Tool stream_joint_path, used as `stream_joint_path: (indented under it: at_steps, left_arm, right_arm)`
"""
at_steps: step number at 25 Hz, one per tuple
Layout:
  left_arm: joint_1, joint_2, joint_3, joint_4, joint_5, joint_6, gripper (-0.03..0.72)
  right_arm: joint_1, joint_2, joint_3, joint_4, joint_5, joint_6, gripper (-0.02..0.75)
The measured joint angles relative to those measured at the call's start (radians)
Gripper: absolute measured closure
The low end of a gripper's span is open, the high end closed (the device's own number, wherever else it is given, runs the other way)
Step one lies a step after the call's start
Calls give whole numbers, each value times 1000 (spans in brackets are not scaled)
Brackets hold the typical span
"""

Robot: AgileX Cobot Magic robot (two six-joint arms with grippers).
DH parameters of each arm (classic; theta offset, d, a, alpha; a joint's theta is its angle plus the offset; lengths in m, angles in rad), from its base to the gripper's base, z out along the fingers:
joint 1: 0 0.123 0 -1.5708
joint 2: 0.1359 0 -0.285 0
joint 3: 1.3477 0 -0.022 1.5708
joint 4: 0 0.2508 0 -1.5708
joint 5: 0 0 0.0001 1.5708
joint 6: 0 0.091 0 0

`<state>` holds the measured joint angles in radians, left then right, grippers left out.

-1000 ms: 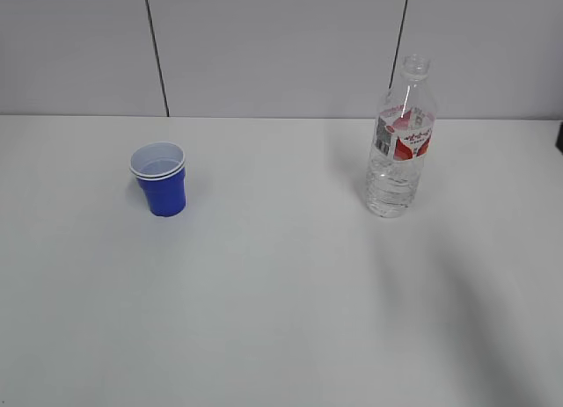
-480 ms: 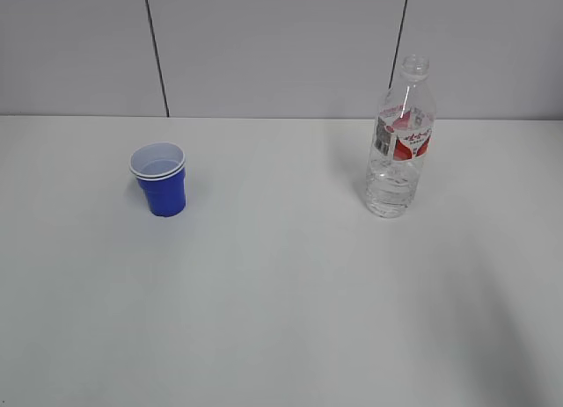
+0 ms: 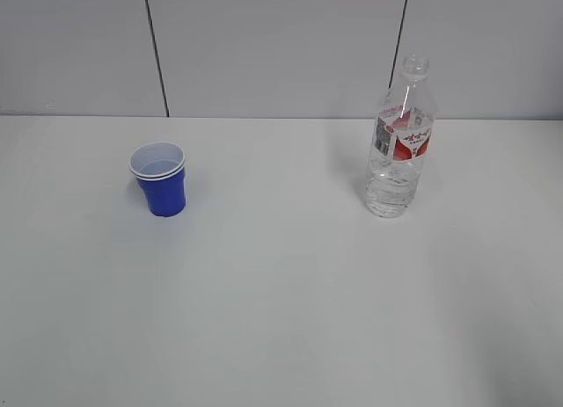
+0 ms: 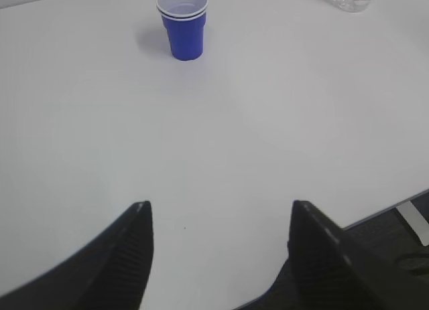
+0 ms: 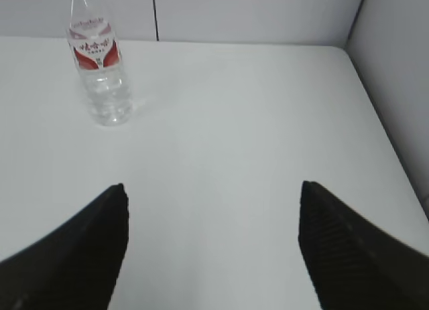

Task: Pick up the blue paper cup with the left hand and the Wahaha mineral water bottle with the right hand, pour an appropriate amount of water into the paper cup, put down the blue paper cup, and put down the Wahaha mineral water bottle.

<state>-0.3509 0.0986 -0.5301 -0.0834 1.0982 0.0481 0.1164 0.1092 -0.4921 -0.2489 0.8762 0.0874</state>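
Left of the bottle (image 3: 400, 139), well apart: cup (image 3: 159, 178), upright on table (image 3: 281, 301) | left gripper (image 4: 218, 219) wide, empty, far short of cup | right gripper (image 5: 211, 199) wide, empty, well back from bottle | risk: capless bottle topples and spills if a finger (image 5: 74, 256) clips it on approach

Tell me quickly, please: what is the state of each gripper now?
Left gripper: open, holding nothing, far from the blue paper cup.
Right gripper: open, holding nothing, far from the Wahaha mineral water bottle.
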Motion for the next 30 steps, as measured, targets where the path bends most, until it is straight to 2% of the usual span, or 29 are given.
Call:
stream_joint_path:
  at_steps: [3,12,21,30]
  left_arm:
    - [0,0,0,0,0,0,208]
    - [0,0,0,-2,0,0,209]
    - [0,0,0,-2,0,0,209]
    - [0,0,0,-2,0,0,209]
  right_arm:
    - [0,-83,-23,15,98,-35,149]
    - [0,-126,-32,160,183,-191,149]
    - [0,-126,-9,167,266,-242,149]
    - [0,-126,-8,168,266,-246,149]
